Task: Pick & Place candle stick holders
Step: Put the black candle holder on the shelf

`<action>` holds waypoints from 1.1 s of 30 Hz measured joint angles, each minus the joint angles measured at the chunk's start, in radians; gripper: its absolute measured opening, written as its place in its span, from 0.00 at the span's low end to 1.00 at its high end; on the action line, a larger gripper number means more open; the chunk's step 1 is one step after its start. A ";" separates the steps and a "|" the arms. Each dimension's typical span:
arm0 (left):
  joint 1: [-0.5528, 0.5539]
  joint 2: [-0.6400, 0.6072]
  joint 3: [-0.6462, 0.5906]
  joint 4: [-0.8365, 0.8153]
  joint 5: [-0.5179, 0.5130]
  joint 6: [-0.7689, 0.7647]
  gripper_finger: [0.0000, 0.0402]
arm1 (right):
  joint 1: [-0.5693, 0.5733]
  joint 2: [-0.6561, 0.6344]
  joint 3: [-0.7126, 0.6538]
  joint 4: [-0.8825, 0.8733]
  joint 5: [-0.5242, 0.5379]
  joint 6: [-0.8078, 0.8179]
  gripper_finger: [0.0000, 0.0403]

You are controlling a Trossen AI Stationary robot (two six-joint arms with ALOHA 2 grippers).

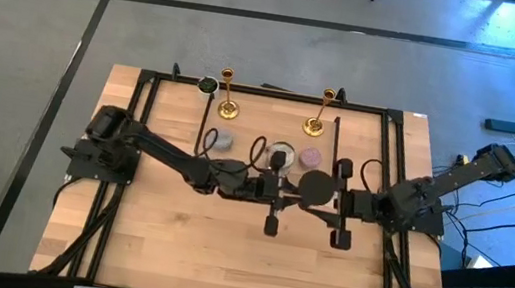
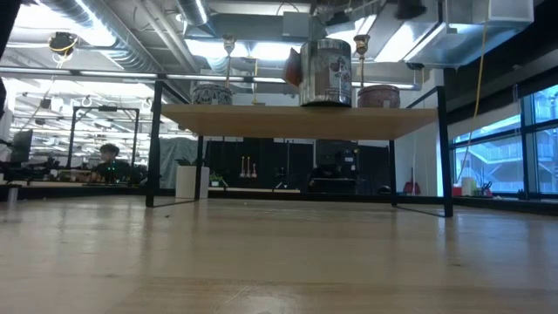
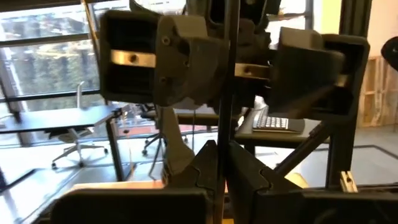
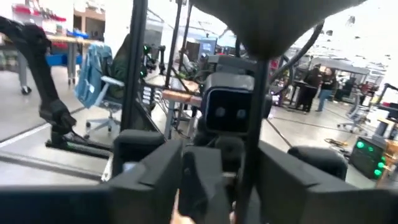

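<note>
From above, finds two candle stick holders (image 1: 229, 95) (image 1: 318, 110) upright near the far edge of the table (image 1: 173, 243), well apart from each other and gripped by nothing; places the left gripper (image 1: 283, 190) and right gripper (image 1: 329, 198) nose to nose at mid-table, just nearer than the silver tin (image 1: 281, 154), the blue-grey candle (image 1: 223, 141) and the pink candle (image 1: 310, 158); reads, as a judgement, as mid-handover, with a dark thin-stemmed holder passing from the right gripper to the left; calls next for the left arm to carry off that holder, with fingers kept shut; leaves little room at the far edge, with the black frame rail (image 1: 265, 92) close behind the holders and the candles in front, but plenty of bare wood on the near half. At table height, shows the cup tops of the holders (image 2: 228, 52) (image 2: 361, 48) rising either side of the tin (image 2: 325, 72); gives no clear sight of either gripper. Through the left wrist, shows the left gripper (image 3: 221, 174) clenched, fingers pressed together on the thin dark stem of a holder, and faces the right gripper (image 3: 233, 71) up close, its jaws standing apart. Through the right wrist, shows the right gripper (image 4: 217, 177) released and empty as far as can be told; shows the holder's dark stem and wide round base close up.
</note>
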 joint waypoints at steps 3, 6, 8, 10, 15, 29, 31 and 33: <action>-0.011 -0.040 0.015 -0.076 -0.067 0.031 0.02 | 0.023 -0.003 0.000 0.014 0.008 0.011 0.59; -0.008 -0.096 0.024 -0.138 -0.130 0.111 0.02 | 0.037 -0.016 0.001 0.020 0.022 0.011 0.69; 0.009 -0.134 0.025 -0.132 -0.141 0.151 0.02 | 0.042 -0.026 0.003 0.015 0.035 0.014 0.74; 0.048 -0.181 0.030 -0.117 -0.169 0.162 0.02 | 0.047 -0.031 0.001 -0.034 0.028 0.015 0.77; 0.189 -0.242 0.031 -0.172 -0.097 0.106 0.02 | 0.044 -0.046 0.000 -0.074 0.046 0.011 0.78; 0.349 -0.176 -0.295 0.418 -0.196 0.032 0.02 | -0.033 -0.133 0.000 -0.231 0.203 0.010 0.78; 0.349 -0.174 -0.344 0.444 -0.209 0.049 0.02 | -0.054 -0.142 0.000 -0.246 0.207 -0.001 0.78; 0.354 -0.174 -0.356 0.446 -0.200 0.049 0.02 | -0.078 -0.142 0.000 -0.250 0.202 -0.023 0.78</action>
